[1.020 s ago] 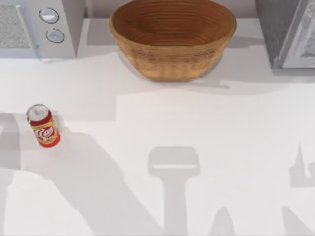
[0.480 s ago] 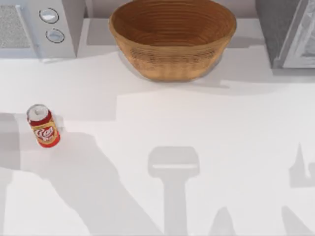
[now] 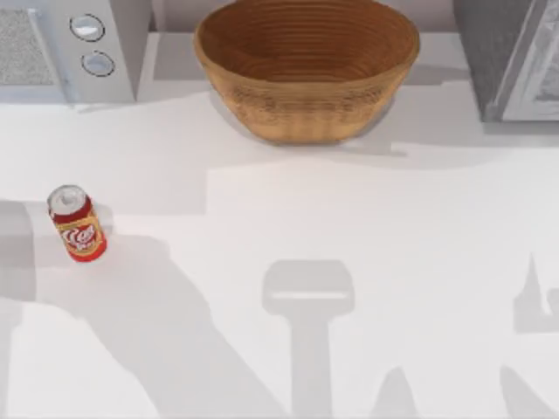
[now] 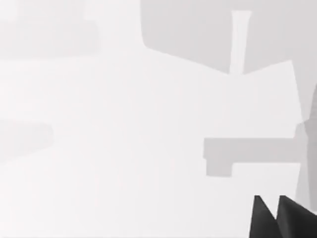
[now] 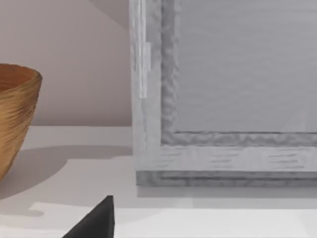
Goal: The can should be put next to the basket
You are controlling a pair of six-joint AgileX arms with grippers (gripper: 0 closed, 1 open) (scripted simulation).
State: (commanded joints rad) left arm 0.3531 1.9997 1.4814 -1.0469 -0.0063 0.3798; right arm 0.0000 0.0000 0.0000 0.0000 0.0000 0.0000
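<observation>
neither set of jaws can be read: the left gripper [image 4: 282,218] shows as two dark tips at the edge of the left wrist view over bare table, and the right gripper [image 5: 94,220] as one dark wedge in the right wrist view, so how far either is open cannot be told; neither has hold of anything that can be seen.

over the last second almost nothing changes. the can [image 3: 77,223] stands upright in the same spot near the table's [image 3: 367,209] left edge, and the basket [image 3: 306,70] sits unmoved at the back centre. only the broad arm shadow at the far left shifts a little, which suggests the left arm is beginning to move, probably toward the can. for the task this means no progress yet: the can is well apart from the basket and ungrasped.

counted: one can, one basket, one white appliance with two round knobs [image 3: 92,44] at the back left, one grey cabinet-like appliance [image 3: 515,61] at the back right.
</observation>
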